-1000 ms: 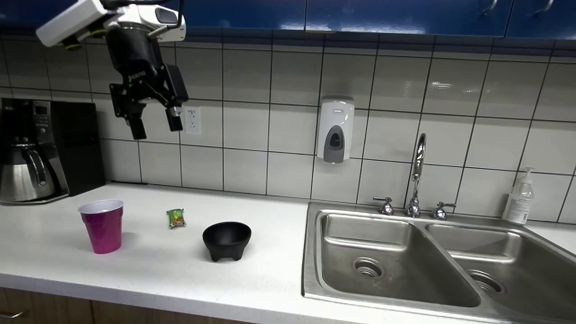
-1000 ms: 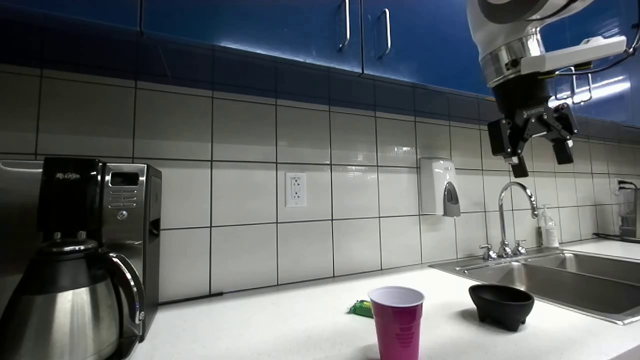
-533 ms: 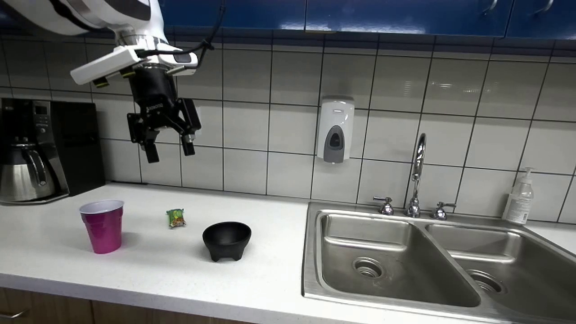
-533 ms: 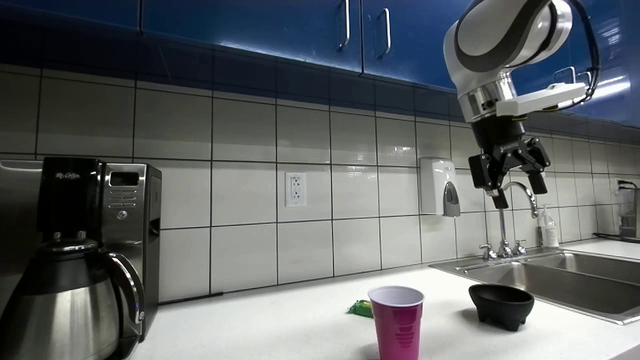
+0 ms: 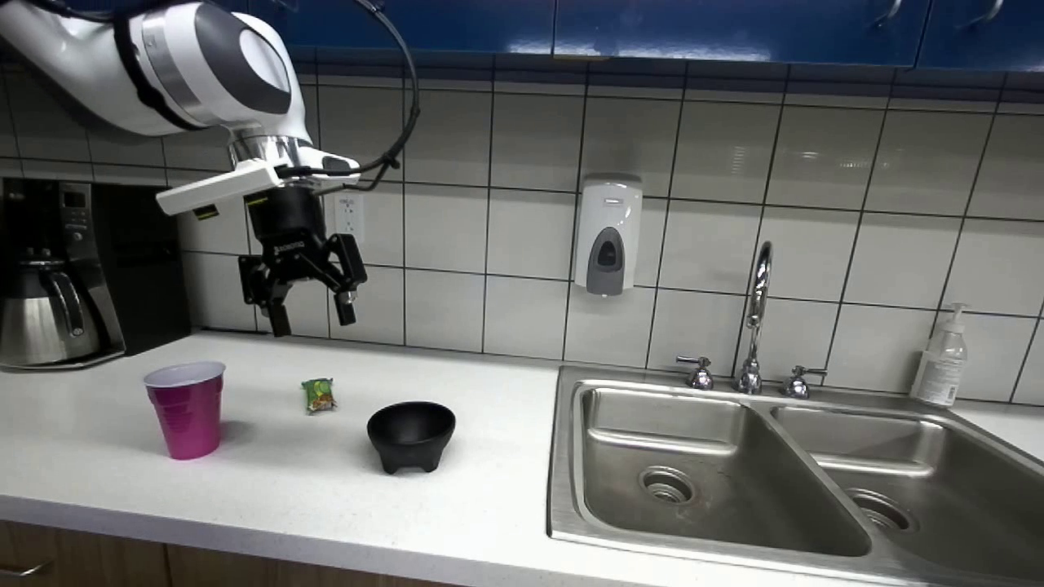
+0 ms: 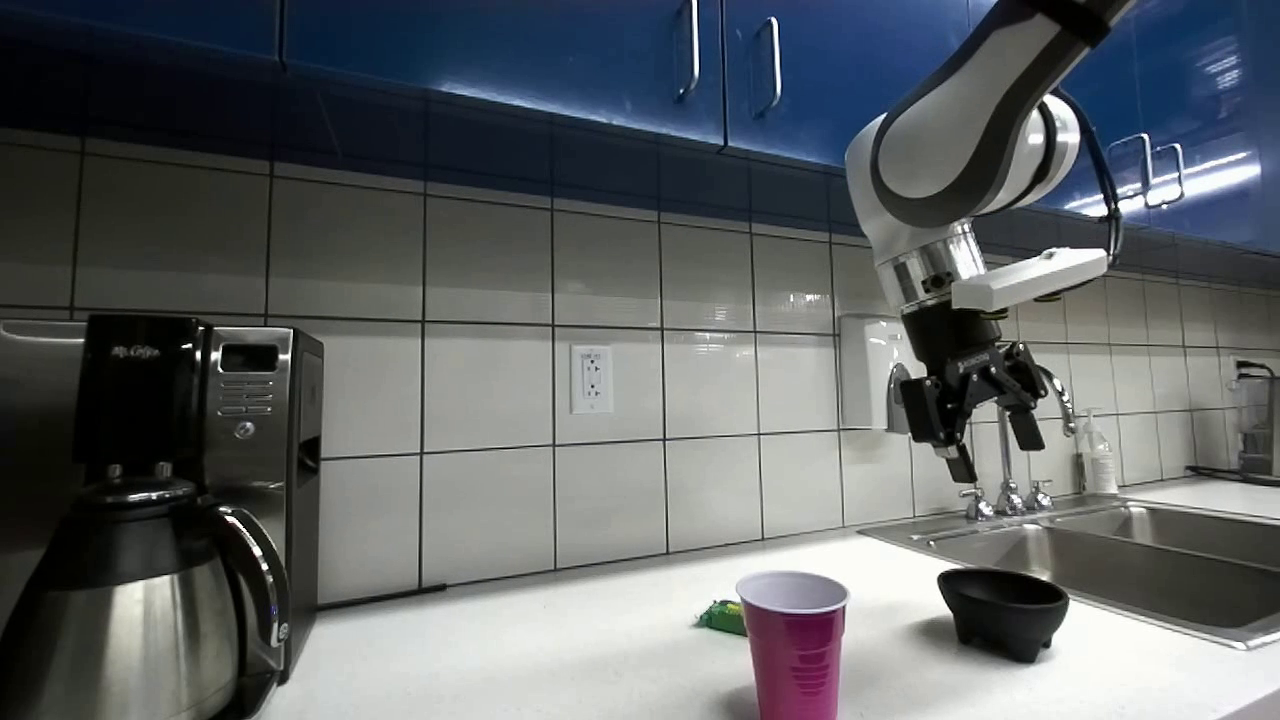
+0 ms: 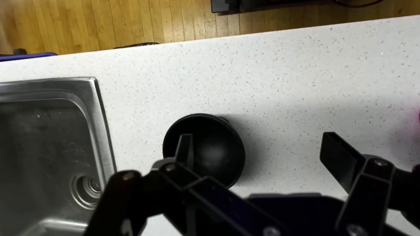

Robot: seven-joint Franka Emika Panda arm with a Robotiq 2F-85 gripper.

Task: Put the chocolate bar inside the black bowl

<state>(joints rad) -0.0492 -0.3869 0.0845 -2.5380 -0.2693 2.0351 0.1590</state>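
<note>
The chocolate bar, a tiny green packet, lies on the counter left of the bowl in an exterior view. In an exterior view the bar is partly hidden behind the pink cup; it is out of the wrist view. The black bowl stands upright on short feet, also in an exterior view. In the wrist view the bowl looks empty, partly covered by a finger. My gripper hangs open and empty above the counter, also in an exterior view and the wrist view.
A pink cup stands left of the bar, also in an exterior view. A steel double sink lies right of the bowl. A coffee maker stands far left. The tiled wall is behind; blue cabinets hang above.
The arm has come down toward the counter. The gripper moved down and right in an exterior view, then mostly down. The fingers stayed open; the bar, bowl and cup have not moved.
</note>
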